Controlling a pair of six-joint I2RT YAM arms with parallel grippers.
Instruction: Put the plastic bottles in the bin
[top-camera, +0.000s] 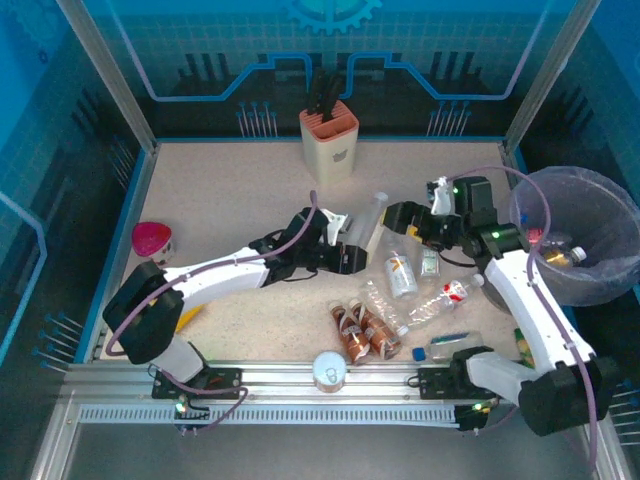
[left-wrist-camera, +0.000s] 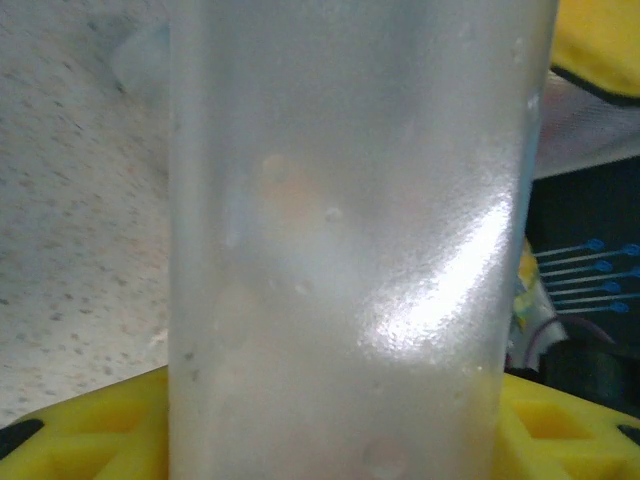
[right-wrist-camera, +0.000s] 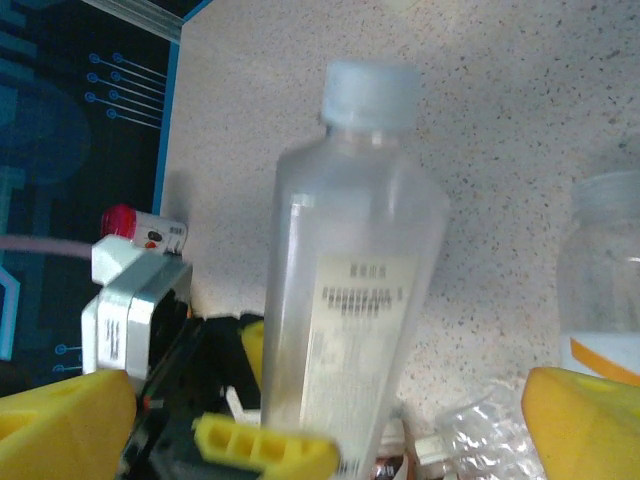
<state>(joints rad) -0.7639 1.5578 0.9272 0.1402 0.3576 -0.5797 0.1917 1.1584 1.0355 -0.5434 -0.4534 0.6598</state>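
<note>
A frosted clear plastic bottle (top-camera: 376, 222) with a white cap is tilted up off the table, and my left gripper (top-camera: 358, 250) is shut on its lower body. In the left wrist view the bottle (left-wrist-camera: 350, 250) stands between the yellow fingers (left-wrist-camera: 80, 435). My right gripper (top-camera: 398, 217) is wide open just right of it; the right wrist view has this bottle (right-wrist-camera: 350, 300) between its spread fingers (right-wrist-camera: 60, 420), untouched. More plastic bottles lie in front: clear ones (top-camera: 401, 275), a red-labelled one (top-camera: 445, 300), brown ones (top-camera: 360, 332). The bin (top-camera: 590, 290) stands at the right.
A silver can (top-camera: 330, 370) lies at the near edge, a pink-lidded cup (top-camera: 152, 240) at the left, a beige knife block (top-camera: 328, 140) at the back. A green bottle (top-camera: 520, 345) lies beside the right arm. Bottles (top-camera: 560, 255) lie inside the bin.
</note>
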